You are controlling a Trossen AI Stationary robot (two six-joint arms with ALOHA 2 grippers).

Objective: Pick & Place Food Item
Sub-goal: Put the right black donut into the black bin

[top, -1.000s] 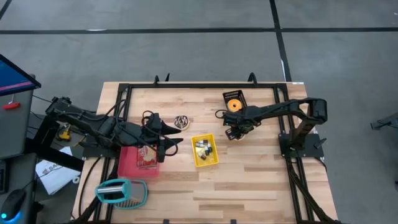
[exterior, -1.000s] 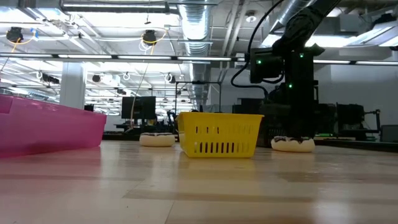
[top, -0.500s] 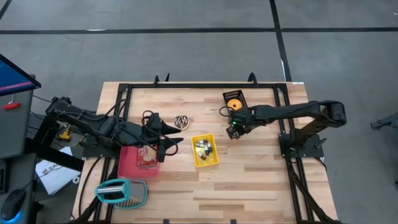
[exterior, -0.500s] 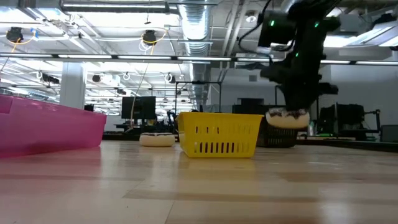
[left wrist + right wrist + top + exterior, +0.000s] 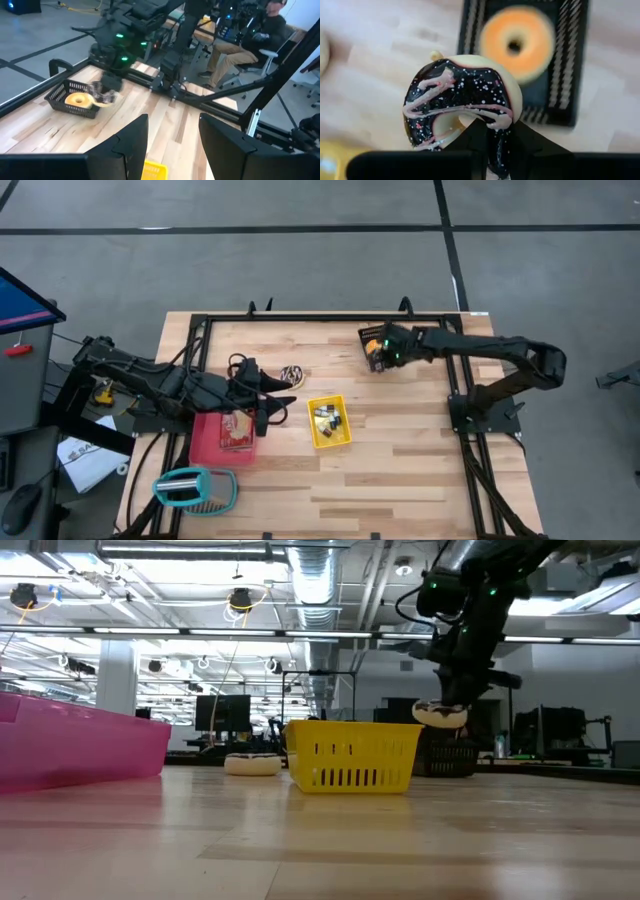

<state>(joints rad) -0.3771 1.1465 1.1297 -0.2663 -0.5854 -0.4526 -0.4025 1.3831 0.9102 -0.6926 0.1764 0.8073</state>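
Clamped on a chocolate-glazed donut (image 5: 462,107), the right gripper (image 5: 385,352) hangs above the table (image 5: 420,460) at about one o'clock from the table's centre, its fingers pinching the ring through the hole and over the lower edge. In the low view the donut (image 5: 440,713) is plainly off the wood, carried level with the top rim of the yellow basket (image 5: 352,754). From above, the load sits just beside or partly over the black tray (image 5: 376,338), which already holds an orange-glazed donut (image 5: 518,42); the right wrist view shows that tray directly beyond the held donut.

Over at nine o'clock, the left gripper (image 5: 283,405) waits with its fingers apart and nothing between them, near the pink bin (image 5: 205,442). A second chocolate donut (image 5: 292,374) lies on the table at about eleven o'clock, still to be moved if it belongs to the job.

As I judge it, the pick is done and the carry is nearly over: what remains is to settle the donut into the black tray beside the orange one and let go. Whether the tray has room for both lying flat I cannot tell.
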